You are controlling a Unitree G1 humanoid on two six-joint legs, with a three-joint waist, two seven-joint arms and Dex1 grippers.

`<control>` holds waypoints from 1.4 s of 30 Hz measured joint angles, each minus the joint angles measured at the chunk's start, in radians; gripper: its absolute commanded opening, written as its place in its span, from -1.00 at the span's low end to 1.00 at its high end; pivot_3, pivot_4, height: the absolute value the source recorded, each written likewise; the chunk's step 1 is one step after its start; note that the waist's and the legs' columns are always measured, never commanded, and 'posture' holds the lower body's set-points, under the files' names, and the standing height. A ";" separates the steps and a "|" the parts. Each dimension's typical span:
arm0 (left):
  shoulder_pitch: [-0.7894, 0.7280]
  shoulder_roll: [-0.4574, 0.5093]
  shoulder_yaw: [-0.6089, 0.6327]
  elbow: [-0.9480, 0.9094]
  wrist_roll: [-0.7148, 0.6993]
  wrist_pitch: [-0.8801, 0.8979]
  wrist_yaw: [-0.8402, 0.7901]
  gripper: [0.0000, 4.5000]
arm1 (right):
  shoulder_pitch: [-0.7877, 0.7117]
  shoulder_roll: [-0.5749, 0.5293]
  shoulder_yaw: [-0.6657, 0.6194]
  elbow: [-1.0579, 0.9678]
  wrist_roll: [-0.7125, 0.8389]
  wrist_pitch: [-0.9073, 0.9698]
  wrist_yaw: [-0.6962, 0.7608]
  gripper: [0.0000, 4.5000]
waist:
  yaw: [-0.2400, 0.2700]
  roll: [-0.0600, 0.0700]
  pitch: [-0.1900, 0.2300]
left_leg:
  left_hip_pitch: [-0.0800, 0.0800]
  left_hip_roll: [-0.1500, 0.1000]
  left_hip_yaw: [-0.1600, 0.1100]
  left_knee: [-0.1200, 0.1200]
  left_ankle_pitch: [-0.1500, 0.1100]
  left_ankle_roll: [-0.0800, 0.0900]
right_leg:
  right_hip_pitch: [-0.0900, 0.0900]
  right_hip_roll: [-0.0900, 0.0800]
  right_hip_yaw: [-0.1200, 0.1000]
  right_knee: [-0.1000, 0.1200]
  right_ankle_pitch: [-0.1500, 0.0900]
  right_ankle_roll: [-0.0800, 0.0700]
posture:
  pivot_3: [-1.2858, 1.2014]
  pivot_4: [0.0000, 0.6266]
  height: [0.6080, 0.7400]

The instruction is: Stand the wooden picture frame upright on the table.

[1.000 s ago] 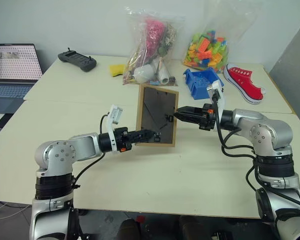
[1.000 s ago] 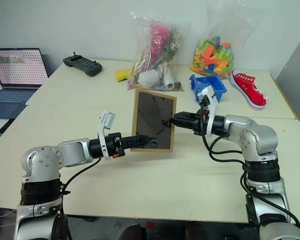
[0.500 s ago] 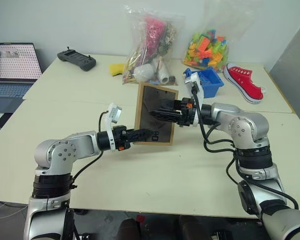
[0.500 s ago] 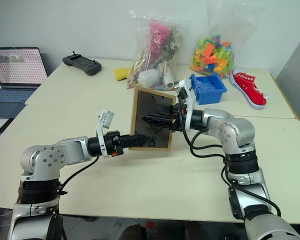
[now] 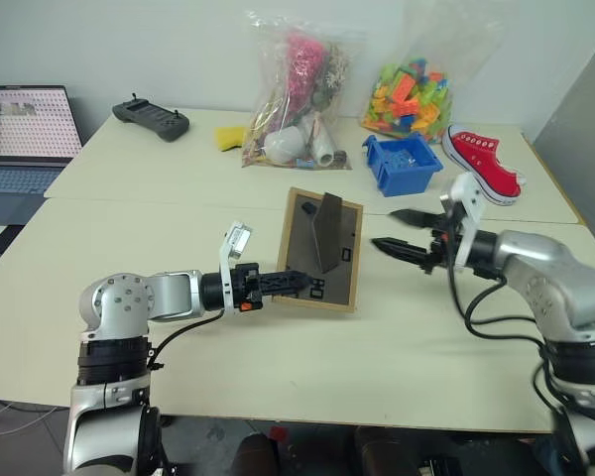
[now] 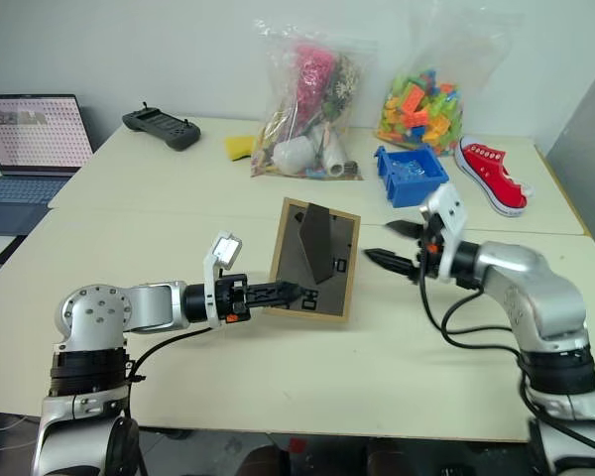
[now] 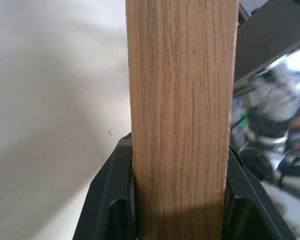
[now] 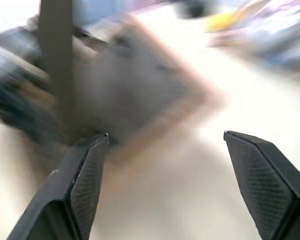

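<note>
Right gripper (image 5: 395, 230) now wide, clear — left gripper (image 5: 296, 281) clamping wooden picture frame (image 5: 322, 248)

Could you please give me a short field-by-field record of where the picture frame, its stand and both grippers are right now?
frame: wooden picture frame tilted, dark back toward the camera, lower edge near the table
stand: fold-out stand swung out from the back panel
left gripper: left gripper shut on the frame's lower left edge; the wrist view shows wood between its fingers
right gripper: right gripper open, apart from the frame, to its right
</note>
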 measured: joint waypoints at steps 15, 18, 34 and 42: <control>-0.077 0.050 -0.105 0.191 -0.530 0.058 0.266 -0.43 | -0.278 0.029 0.227 0.535 -0.958 -1.263 -0.705 0.74 | -0.022 0.000 0.000 | 0.007 0.001 0.004 0.000 0.004 -0.007 | 0.002 -0.001 0.005 0.005 0.000 0.000 | 0.03 -0.52 1.00; -0.049 0.070 -0.133 0.141 -0.600 0.031 0.304 -0.43 | -0.302 0.034 0.239 0.571 -0.966 -1.327 -0.734 0.42 | -0.019 0.000 0.000 | 0.007 0.001 0.004 0.000 0.004 -0.007 | 0.003 -0.002 0.004 0.004 0.000 0.000 | 0.03 -0.52 1.00; 0.004 0.132 -0.221 -0.013 -0.695 -0.145 0.333 0.27 | -0.330 0.014 0.258 0.650 -1.038 -1.425 -0.812 -0.41 | -0.017 0.000 0.000 | 0.009 -0.001 0.004 0.000 0.004 -0.007 | 0.004 -0.003 0.005 0.005 0.000 0.000 | 0.03 -0.52 1.00; 0.006 0.246 -0.186 -0.013 -0.636 -0.161 0.259 1.00 | -0.341 0.008 0.258 0.727 -0.984 -1.453 -0.811 -0.41 | -0.022 0.000 0.000 | 0.009 -0.001 0.004 0.000 0.004 -0.007 | 0.004 -0.003 0.005 0.005 0.000 0.000 | 0.03 -0.52 1.00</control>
